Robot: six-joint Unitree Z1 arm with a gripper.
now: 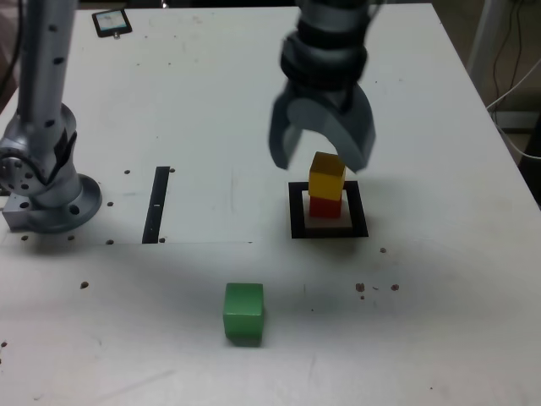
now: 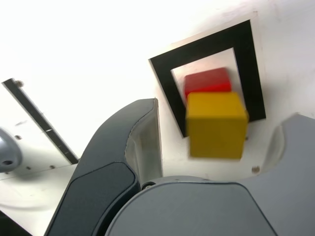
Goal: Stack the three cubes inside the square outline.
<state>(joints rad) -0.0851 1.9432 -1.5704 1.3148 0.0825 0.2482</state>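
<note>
step: you look to be at the release of the second cube; next is backing off cleanly, then fetching the last one.
claw: gripper [image 1: 323, 159] released, jaws spread wide, nothing in its grip; the wrist view shows a gap on both sides of the yellow cube [image 2: 217, 125].
how to back off: go straight up and slow. don't swing sideways until both fingertips are above the top cube, or you could clip it off the stack. keep the jaws wide while you rise.
yellow cube: nearest to the claw, just below and between the fingertips in the exterior view. sits on the red one, slightly skewed by the look of it; check that once your arm is out of the way.
red cube [image 1: 325, 207]: next down, under the yellow, inside the frame. can't tell from here how well the two are centred.
square outline [image 1: 358, 209]: flat on the table around the red cube, below the claw.
green cube [image 1: 243, 311]: farthest of the three from the claw, alone on the table, outside the outline, toward the exterior view's left and its camera. your likely next pick; come down square to its faces.
black strip [image 1: 156, 205]: well off to the exterior view's left of the outline. not your target, leave it.
</note>
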